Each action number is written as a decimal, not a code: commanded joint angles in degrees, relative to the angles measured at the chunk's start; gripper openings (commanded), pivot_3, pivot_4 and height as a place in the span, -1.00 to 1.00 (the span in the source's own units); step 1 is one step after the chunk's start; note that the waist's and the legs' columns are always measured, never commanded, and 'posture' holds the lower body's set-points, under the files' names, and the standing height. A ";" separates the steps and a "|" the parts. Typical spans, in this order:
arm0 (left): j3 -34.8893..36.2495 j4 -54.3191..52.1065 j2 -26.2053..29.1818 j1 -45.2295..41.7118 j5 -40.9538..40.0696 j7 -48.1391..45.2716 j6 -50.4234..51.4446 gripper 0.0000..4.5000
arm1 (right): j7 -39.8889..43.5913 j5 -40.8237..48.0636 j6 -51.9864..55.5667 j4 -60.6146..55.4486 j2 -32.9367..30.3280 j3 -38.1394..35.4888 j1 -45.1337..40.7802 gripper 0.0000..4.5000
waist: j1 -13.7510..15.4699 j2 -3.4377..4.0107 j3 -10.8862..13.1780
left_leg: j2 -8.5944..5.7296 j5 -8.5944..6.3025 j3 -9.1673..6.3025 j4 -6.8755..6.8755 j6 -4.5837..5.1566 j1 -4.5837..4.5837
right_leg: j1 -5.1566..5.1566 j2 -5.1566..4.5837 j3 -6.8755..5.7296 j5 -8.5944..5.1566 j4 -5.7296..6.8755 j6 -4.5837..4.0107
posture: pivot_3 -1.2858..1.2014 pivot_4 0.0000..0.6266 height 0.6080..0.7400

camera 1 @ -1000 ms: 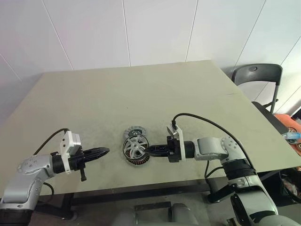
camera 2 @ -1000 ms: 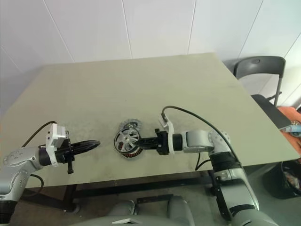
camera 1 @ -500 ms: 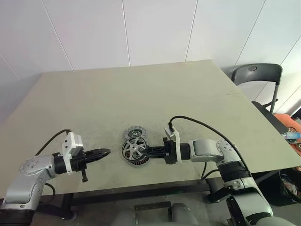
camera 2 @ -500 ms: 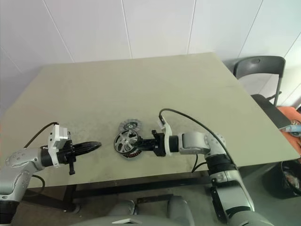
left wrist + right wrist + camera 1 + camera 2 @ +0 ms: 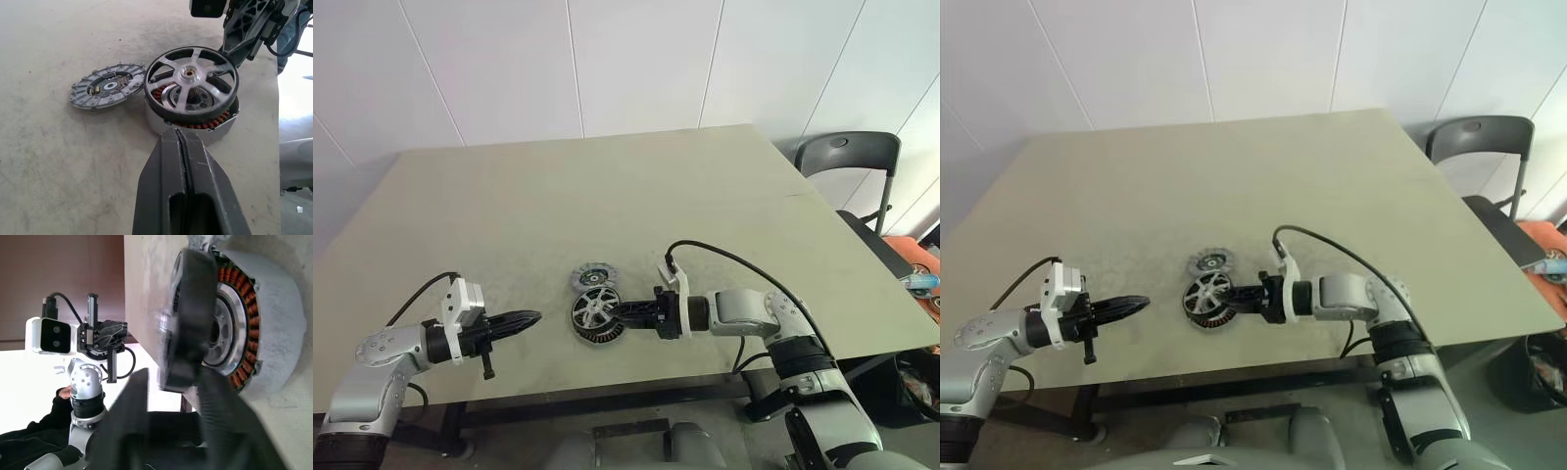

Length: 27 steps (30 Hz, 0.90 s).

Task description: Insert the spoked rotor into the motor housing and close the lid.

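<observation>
The spoked rotor (image 5: 191,81) rests slightly tilted on top of the motor housing (image 5: 215,129), whose copper windings show beneath it. Both stand near the table's front edge (image 5: 595,315). The grey ribbed lid (image 5: 590,275) lies flat just behind them, touching the housing. My right gripper (image 5: 625,315) reaches in level from the right. It is open, its jaws apart around the rotor's rim (image 5: 190,308). My left gripper (image 5: 530,318) is shut and empty, pointing at the housing from the left, a short way off (image 5: 180,134).
The beige table (image 5: 607,186) stretches wide behind the parts. A dark folding chair (image 5: 847,157) stands past the table's right side. Orange clutter (image 5: 913,259) lies at the far right.
My right gripper's fingers have spread apart at the rotor's rim. The rotor has dropped from steeply tilted to lying lower on the housing. The left arm has stayed put.
</observation>
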 commanded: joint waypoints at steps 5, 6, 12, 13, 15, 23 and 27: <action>0.05 -1.48 0.16 -1.22 0.01 0.30 -0.26 -1.00 | 2.49 1.56 1.96 -4.00 -0.15 -1.82 -1.64 0.79 | 0.00 0.02 0.01 | 0.00 0.00 0.00 -0.01 0.00 -0.01 | -0.01 0.00 0.00 0.00 0.00 0.00 | 0.03 -1.00 1.00; -0.03 -1.63 0.12 -1.33 0.00 0.41 -0.12 -1.00 | 3.46 1.56 2.53 -4.40 -0.62 -1.98 -1.73 0.95 | 0.00 0.02 0.01 | 0.00 0.00 0.00 -0.01 0.00 -0.02 | -0.02 0.00 0.00 0.00 0.00 0.00 | 0.03 -1.00 1.00; -0.57 -2.72 0.08 -1.82 -0.20 1.01 0.89 -1.00 | 10.12 1.56 7.03 -8.13 -9.26 0.17 -3.11 0.99 | 0.25 0.08 0.05 | 0.00 0.00 0.01 0.01 0.00 -0.07 | -0.03 0.00 0.00 0.00 -0.05 0.00 | 0.03 -1.00 1.00; -0.67 -2.75 0.12 -1.90 -0.23 1.06 0.96 -1.00 | 11.42 1.56 7.58 -8.58 -10.69 0.89 -3.49 0.99 | 0.28 0.11 0.08 | 0.00 0.00 0.01 0.01 0.00 -0.08 | -0.03 0.00 0.00 -0.01 -0.06 0.00 | 0.03 -1.00 1.00; -0.92 -2.56 0.18 -2.29 -0.18 1.10 0.94 -1.00 | 14.62 1.56 8.96 -9.32 -14.93 2.00 -4.85 0.99 | 0.27 0.11 0.08 | 0.01 0.00 0.02 0.00 0.00 -0.09 | -0.05 -0.01 0.00 -0.01 -0.07 0.00 | 0.03 -1.00 1.00; -1.23 -0.87 0.48 -4.51 0.05 0.88 1.01 -1.00 | 31.88 -36.02 -5.08 -24.41 -21.56 9.48 -12.31 0.99 | -0.06 0.12 0.10 | 0.11 -0.03 0.24 -0.03 0.02 -0.21 | -0.29 0.00 -0.01 -0.01 -0.12 0.01 | 0.03 -1.00 1.00; -1.21 -1.55 0.08 -3.84 -0.18 1.30 1.29 -1.00 | 51.30 -64.95 -36.74 -30.57 -21.22 18.74 -9.44 0.56 | 0.08 0.06 0.11 | 0.14 -0.04 0.28 -0.06 0.01 -0.23 | -0.31 0.00 -0.02 -0.01 -0.18 0.04 | 0.03 -1.00 1.00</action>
